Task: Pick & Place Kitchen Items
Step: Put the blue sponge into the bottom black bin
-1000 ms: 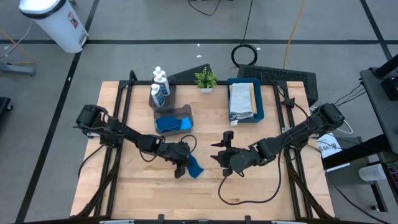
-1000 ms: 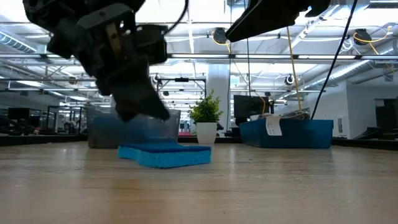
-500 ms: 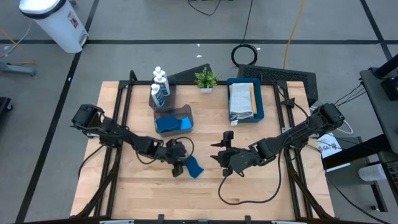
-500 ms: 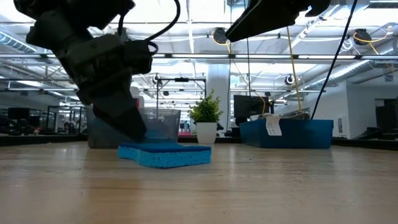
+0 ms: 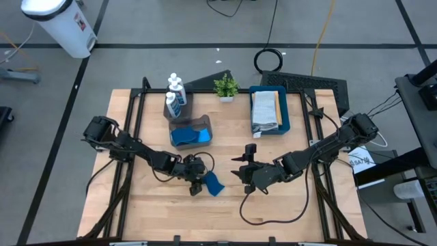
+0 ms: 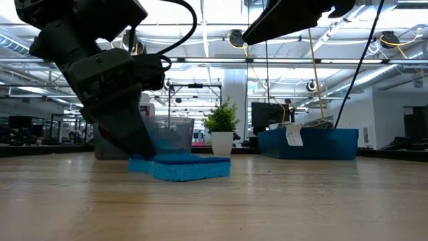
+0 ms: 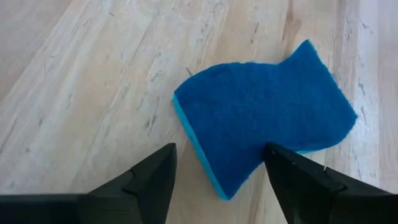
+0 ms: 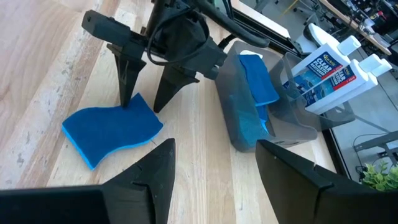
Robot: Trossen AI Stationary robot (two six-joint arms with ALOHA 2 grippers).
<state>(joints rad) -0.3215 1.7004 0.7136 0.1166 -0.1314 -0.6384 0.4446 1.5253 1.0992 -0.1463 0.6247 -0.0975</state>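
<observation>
A wavy-edged blue sponge [image 5: 213, 184] [image 7: 267, 112] lies flat on the wooden table near its middle. My left gripper [image 5: 199, 183] [image 7: 219, 149] is open and slants down at the sponge's left end, with one finger on either side of that end [image 8: 140, 106]. My right gripper [image 5: 240, 164] [image 8: 214, 180] hangs open above the table to the right of the sponge, with nothing between its fingers. More blue sponges lie in a grey bin [image 5: 191, 131] [image 8: 249, 106]. White bottles with blue labels [image 5: 176, 92] [image 8: 329, 65] stand behind the bin. My left gripper stands open over the sponge's left end [image 7: 214, 177], slanting down from the table's left. Its fingertips [image 8: 124, 99] reach down to the sponge's edge. Whether they touch the sponge, I cannot tell. The sponge lies flat on the table.
A blue tray [image 5: 287, 113] with folded cloths sits at the far right, and a small potted plant [image 5: 226, 87] stands to its left. Bare wood lies in front of the sponge and on the table's left part.
My left gripper has opened, tipped further down and sunk until its fingertips are at the sponge's left end. The sponge lies about where it was.
</observation>
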